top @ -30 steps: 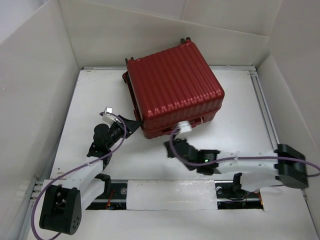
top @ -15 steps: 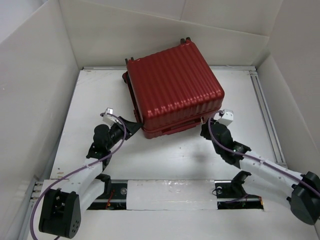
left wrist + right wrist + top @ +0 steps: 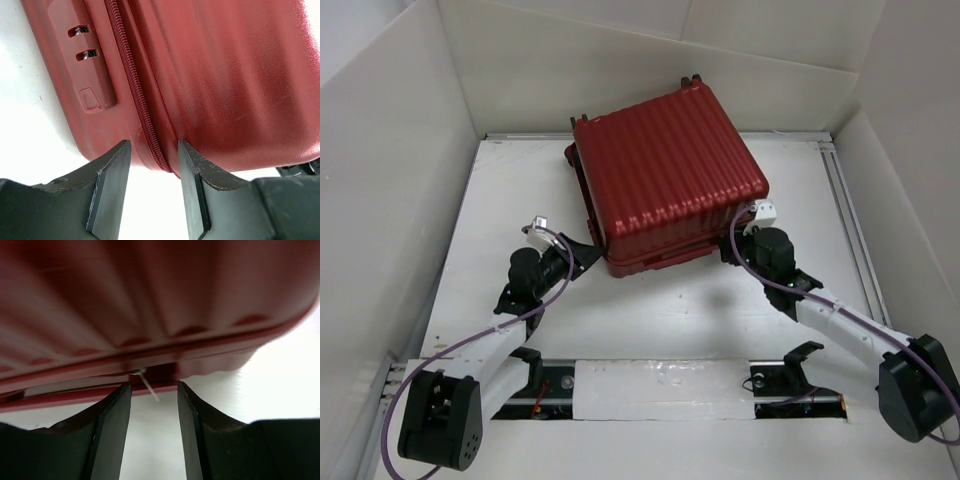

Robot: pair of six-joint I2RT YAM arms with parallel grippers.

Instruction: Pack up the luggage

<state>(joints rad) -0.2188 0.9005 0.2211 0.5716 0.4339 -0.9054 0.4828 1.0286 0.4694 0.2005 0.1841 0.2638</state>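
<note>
Reaching in from the near edge, the left gripper [image 3: 152,150] sits half open at the near-left corner of the suitcase [image 3: 670,180], its tips either side of the zipper [image 3: 142,100] (clamping nothing). The right gripper [image 3: 154,390], likewise parted and empty, points at the near-right corner. Closed, the suitcase lies flat on the table [image 3: 650,310], toward the back.

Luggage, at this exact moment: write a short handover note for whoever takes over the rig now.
Left gripper: open, straddling the zipper seam at the near-left corner of the luggage; nothing gripped.
Right gripper: open at the near-right corner, a small metal pull just ahead of it, not gripped.
Luggage sits on the table, lid down; contents hidden.
Done: lid lowered, zipper looks shut at the left corner.
Left: a pale gap shows between the shells on the right, so probably finish zipping there.
</note>
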